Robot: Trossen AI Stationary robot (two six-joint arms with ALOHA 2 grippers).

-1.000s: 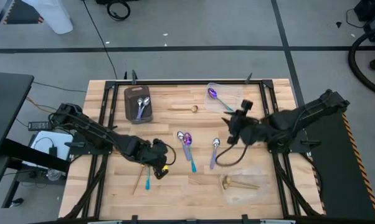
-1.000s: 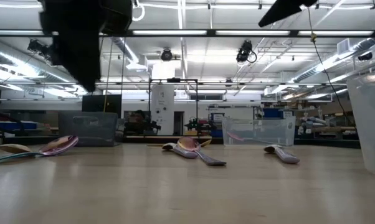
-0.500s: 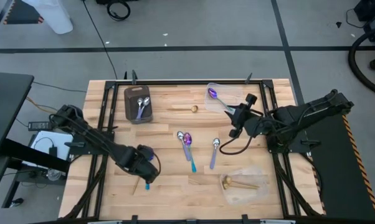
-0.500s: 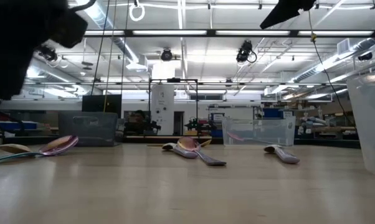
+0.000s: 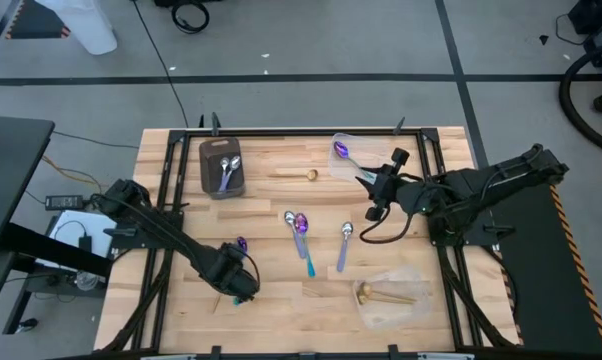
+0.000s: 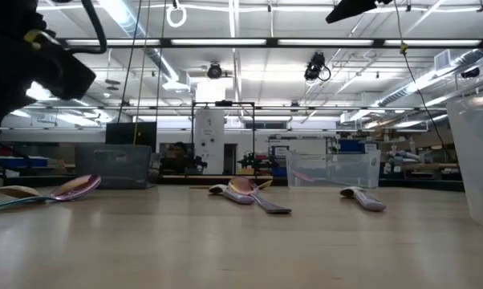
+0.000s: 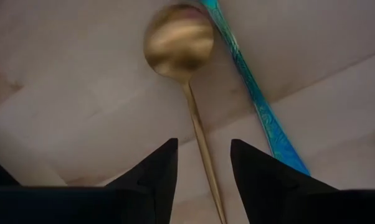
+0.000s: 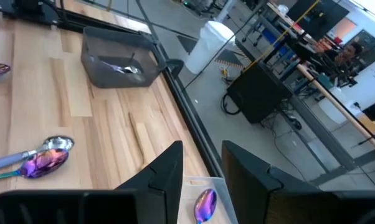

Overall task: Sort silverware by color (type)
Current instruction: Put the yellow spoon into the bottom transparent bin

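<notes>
Moved since earlier: left gripper has swung from the table's middle toward the near-left edge and come down over two spoons; right arm has drawn back toward the far-right container.
Gold spoon: round matt-gold bowl, thin straight handle running between the left gripper's fingers; lies flat on the table.
Teal-handled spoon: bright teal handle lying just beside the gold one, crossing near its bowl.
Left gripper: jaws apart, one on each side of the gold handle, not clamped.
Right gripper: above the table's far right, near the clear container holding a purple spoon; jaws a little apart, holding nothing.
Other silverware: silver pieces in the dark tray; purple and silver spoons at mid-table; gold ones in the near-right container.
</notes>
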